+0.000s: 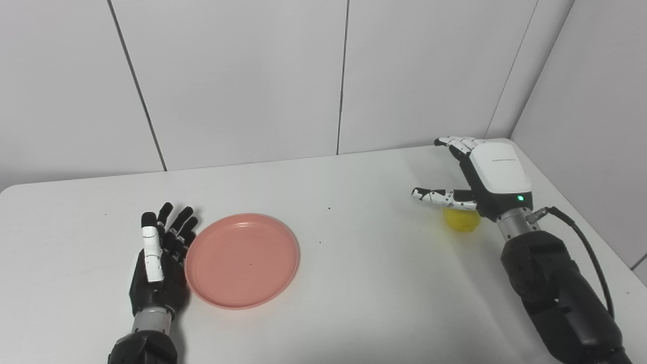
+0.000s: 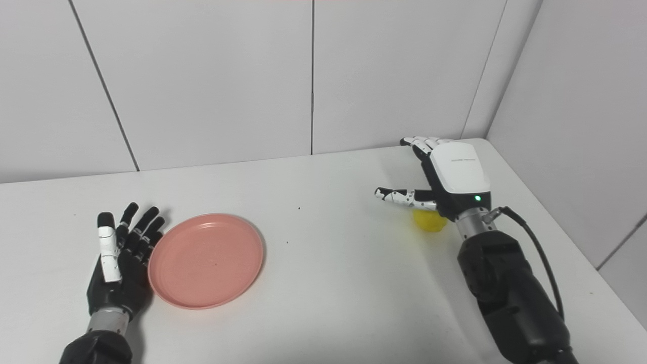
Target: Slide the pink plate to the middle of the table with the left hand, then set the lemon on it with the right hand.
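Note:
The pink plate (image 1: 242,260) lies flat on the white table (image 1: 354,263), left of the middle. My left hand (image 1: 160,260) is open, fingers straight, edge-on against the plate's left rim. The yellow lemon (image 1: 462,220) sits on the table at the right, mostly hidden under my right hand (image 1: 480,179). The right hand is open above the lemon, palm down, thumb stretched left and fingers pointing away. It holds nothing. The same scene shows in the right eye view: plate (image 2: 206,260), lemon (image 2: 429,221).
White wall panels (image 1: 303,76) close the table's far edge and a side wall (image 1: 596,111) stands at the right. The right arm's black cable (image 1: 586,247) loops beside the wrist. The table's right edge runs close to the right arm.

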You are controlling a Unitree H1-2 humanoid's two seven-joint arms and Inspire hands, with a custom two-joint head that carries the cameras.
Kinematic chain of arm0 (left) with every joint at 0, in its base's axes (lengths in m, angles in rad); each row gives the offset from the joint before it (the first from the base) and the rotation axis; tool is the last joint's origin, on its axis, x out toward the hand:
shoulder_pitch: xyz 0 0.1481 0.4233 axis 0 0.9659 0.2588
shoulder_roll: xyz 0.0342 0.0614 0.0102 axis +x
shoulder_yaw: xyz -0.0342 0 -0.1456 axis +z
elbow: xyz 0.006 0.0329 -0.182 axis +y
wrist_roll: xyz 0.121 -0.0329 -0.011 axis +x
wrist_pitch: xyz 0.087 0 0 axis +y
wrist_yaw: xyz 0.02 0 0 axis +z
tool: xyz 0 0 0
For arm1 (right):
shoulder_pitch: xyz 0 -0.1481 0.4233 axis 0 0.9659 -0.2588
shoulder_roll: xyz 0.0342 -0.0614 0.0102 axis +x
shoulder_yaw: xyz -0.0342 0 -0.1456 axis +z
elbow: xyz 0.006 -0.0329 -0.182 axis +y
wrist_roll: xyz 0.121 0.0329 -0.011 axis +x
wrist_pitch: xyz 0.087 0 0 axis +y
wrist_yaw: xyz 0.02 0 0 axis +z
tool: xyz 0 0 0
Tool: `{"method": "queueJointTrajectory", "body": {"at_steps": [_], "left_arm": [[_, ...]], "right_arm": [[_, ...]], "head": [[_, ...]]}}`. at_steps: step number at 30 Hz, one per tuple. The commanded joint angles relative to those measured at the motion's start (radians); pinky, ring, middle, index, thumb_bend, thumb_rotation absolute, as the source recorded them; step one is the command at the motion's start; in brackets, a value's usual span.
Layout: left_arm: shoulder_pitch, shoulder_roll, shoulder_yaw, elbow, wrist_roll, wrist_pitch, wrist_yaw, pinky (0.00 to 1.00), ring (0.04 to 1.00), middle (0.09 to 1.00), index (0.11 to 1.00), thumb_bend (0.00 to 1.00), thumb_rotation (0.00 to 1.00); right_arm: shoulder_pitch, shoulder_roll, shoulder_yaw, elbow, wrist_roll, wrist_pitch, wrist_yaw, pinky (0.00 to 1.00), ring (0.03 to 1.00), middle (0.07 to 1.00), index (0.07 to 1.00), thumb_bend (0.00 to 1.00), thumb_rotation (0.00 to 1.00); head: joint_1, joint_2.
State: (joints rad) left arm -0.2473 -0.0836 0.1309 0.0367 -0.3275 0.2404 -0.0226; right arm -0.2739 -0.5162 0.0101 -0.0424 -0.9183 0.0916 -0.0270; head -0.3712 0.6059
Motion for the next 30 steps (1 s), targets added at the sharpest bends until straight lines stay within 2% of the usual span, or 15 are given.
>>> {"method": "queueJointTrajectory", "body": {"at_steps": [1,2,9,21,30], "left_arm": [[-0.010,-0.005,-0.003,-0.005,0.006,0.001,0.010,0.98,0.891,0.857,0.930,0.83,0.84],[-0.010,-0.004,-0.003,-0.006,0.006,0.003,0.010,0.98,0.892,0.860,0.934,0.83,0.84],[-0.011,-0.004,-0.005,-0.008,0.003,0.004,0.010,0.98,0.895,0.867,0.936,0.82,0.84],[-0.013,-0.002,-0.008,-0.017,0.006,0.014,0.015,0.96,0.889,0.862,0.932,0.83,0.83],[-0.006,-0.003,-0.013,-0.028,0.011,0.020,0.019,0.95,0.887,0.862,0.938,0.81,0.84]], "right_arm": [[-0.037,-0.021,-0.014,0.003,0.006,0.038,0.004,0.76,0.792,0.793,0.761,0.88,0.84],[-0.035,-0.022,-0.013,0.014,0.006,0.037,0.005,0.72,0.772,0.781,0.752,0.88,0.83],[-0.024,-0.028,0.006,0.054,0.001,0.057,0.017,0.67,0.740,0.762,0.748,0.87,0.82],[-0.031,-0.031,0.012,0.104,0.031,0.118,0.066,0.61,0.749,0.776,0.763,0.86,0.82],[-0.036,-0.069,0.040,0.165,0.033,0.093,0.066,0.62,0.744,0.775,0.764,0.86,0.81]], "head": [[-0.001,0.000],[-0.001,0.000],[0.005,0.000],[0.005,0.002],[0.010,0.006]]}}
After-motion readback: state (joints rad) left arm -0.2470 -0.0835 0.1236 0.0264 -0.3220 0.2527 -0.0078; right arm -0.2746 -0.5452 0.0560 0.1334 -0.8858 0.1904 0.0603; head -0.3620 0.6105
